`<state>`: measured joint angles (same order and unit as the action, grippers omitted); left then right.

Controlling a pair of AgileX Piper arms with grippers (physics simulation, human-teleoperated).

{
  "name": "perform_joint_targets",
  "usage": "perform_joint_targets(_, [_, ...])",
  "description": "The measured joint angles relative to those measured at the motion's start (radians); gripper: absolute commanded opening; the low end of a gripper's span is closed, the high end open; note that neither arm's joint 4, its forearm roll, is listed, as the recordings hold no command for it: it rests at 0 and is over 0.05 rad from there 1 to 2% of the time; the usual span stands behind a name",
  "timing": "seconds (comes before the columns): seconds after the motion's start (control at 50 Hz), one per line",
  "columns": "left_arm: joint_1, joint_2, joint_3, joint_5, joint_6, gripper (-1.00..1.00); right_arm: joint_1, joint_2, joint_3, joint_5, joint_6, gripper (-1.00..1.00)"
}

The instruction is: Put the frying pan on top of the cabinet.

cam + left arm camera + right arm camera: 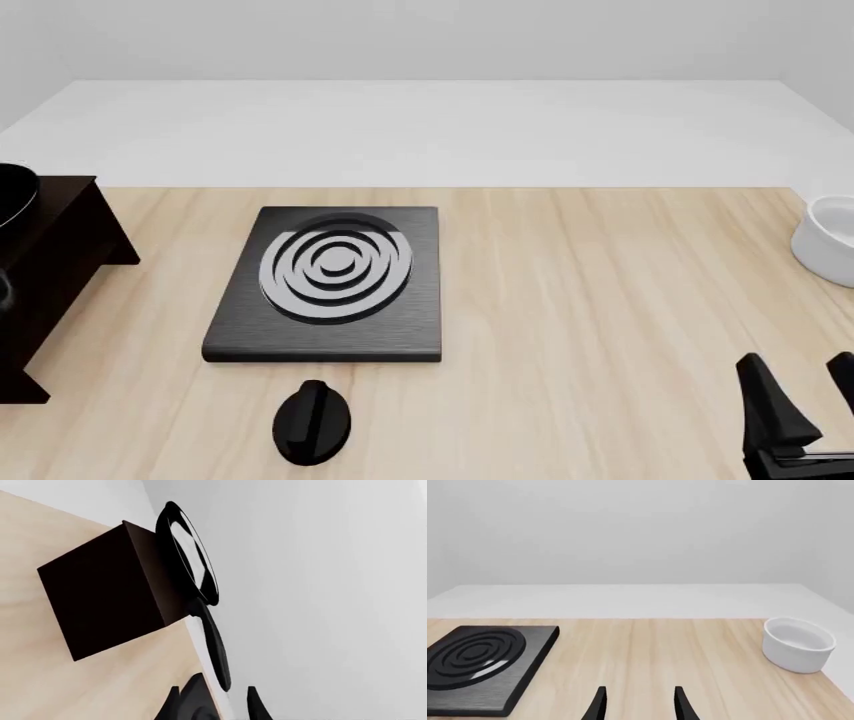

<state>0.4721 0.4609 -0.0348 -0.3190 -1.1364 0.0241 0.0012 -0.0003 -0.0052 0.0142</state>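
The frying pan (192, 555) rests on the flat top of the dark brown cabinet (100, 595), and its long black handle (215, 645) sticks out past the cabinet's edge. My left gripper (213, 694) is open. The handle's end lies about level with the fingertips, and nothing is clasped. In the front view only an edge of the pan (11, 205) shows at the far left on the cabinet (54, 290), and the left gripper is out of that view. My right gripper (801, 378) is open and empty at the front right; it also shows in the right wrist view (640, 696).
A flat black square stove plate (334, 285) with grey rings lies mid-table, also in the right wrist view (477, 665). A white bowl (830, 240) stands at the right edge (798, 644). A black rounded object (311, 422) sits near the front edge.
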Motion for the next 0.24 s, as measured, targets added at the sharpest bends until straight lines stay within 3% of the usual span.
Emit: perform_joint_targets(0.24, [0.000,-0.248,-0.023,0.260,0.005,1.00,0.000,0.000,0.000,-0.010,0.000,1.00])
